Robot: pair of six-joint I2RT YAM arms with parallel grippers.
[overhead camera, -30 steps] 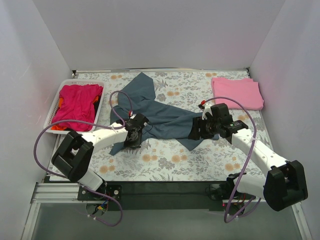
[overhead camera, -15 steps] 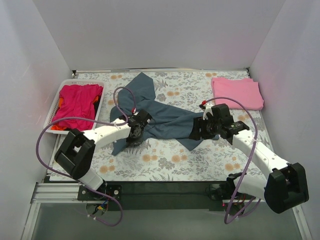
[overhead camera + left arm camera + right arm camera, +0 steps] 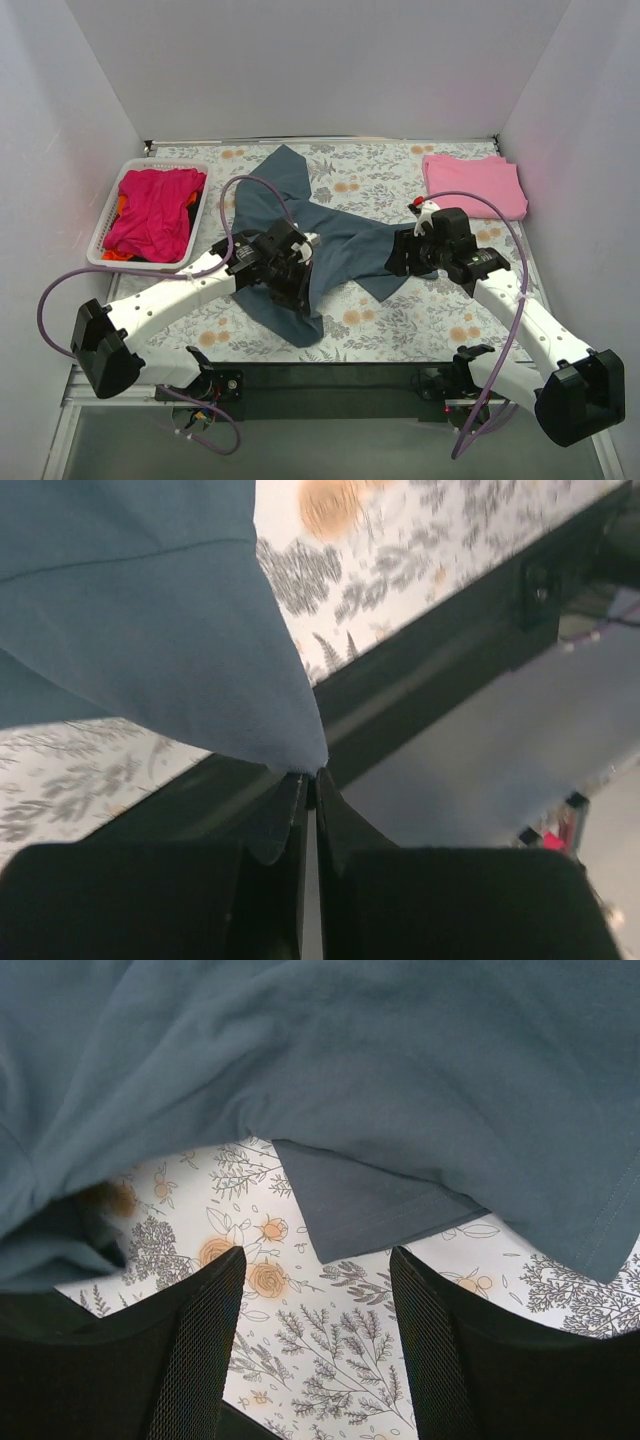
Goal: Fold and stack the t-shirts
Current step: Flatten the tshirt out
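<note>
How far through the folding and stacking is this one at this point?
Done: one pink t-shirt lies folded at the far right corner. In hand: the blue-grey t-shirt is unfolded mid-table, the left tool shut on one corner near the front edge, the right tool open over its other side. Left: the magenta t-shirt and orange-red t-shirt sit in the basket.

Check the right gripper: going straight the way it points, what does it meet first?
Most likely the blue-grey t-shirt: its hem edge lies just ahead of the open right gripper. Depth is unclear; if it's pitched down, the floral table could come first.
</note>
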